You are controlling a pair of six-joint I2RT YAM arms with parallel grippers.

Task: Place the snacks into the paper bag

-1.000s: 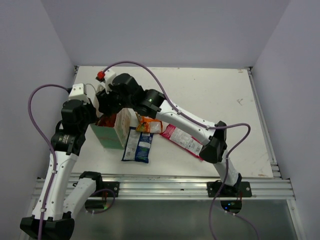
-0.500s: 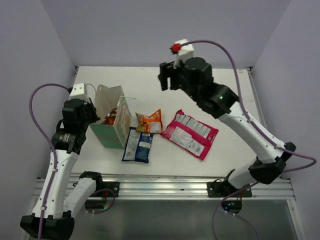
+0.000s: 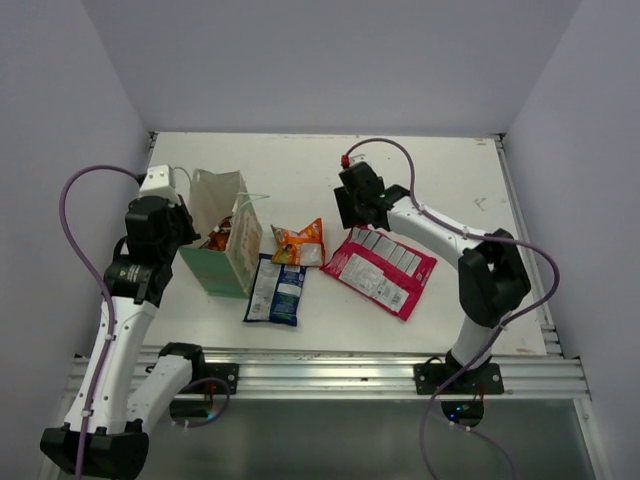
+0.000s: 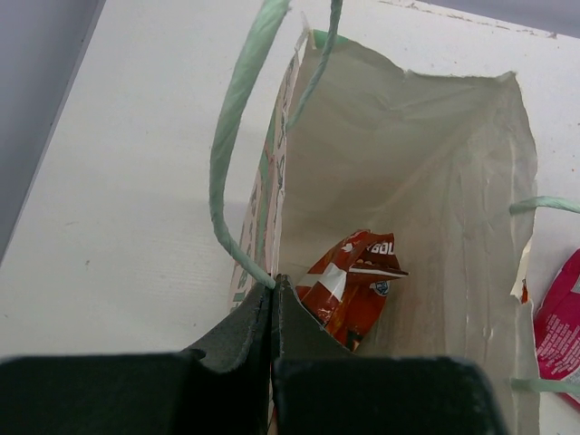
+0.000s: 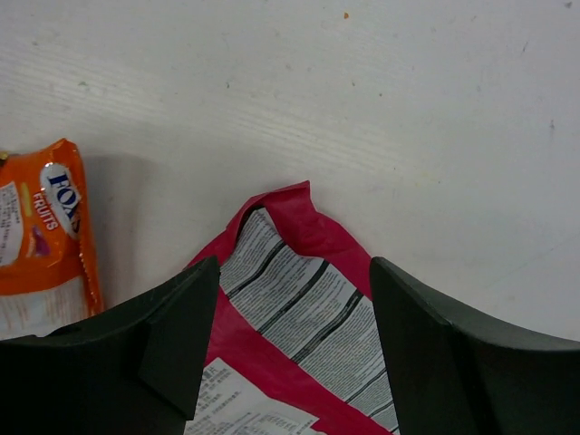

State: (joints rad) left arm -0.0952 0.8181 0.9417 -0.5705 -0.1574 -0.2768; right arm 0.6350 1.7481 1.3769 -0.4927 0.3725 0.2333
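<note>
The mint-green paper bag (image 3: 222,250) stands upright at the table's left. My left gripper (image 4: 272,285) is shut on the bag's left rim (image 4: 272,217) and holds it open. The red-and-dark packet (image 4: 355,283) lies inside the bag. The magenta packet (image 3: 380,268) lies flat right of centre. My right gripper (image 5: 294,272) is open just above its far corner (image 5: 290,299), one finger on each side. The orange packet (image 3: 300,243) and the blue-and-white packet (image 3: 277,290) lie next to the bag.
The grey side walls stand close on the left and right. The metal rail (image 3: 330,375) runs along the table's near edge. The orange packet also shows at the left edge of the right wrist view (image 5: 41,245).
My right arm pulled away from the bag's mouth, swung up and right, then came down over the magenta packet's far corner. The red packet now lies in the bag. The left arm has not moved.
</note>
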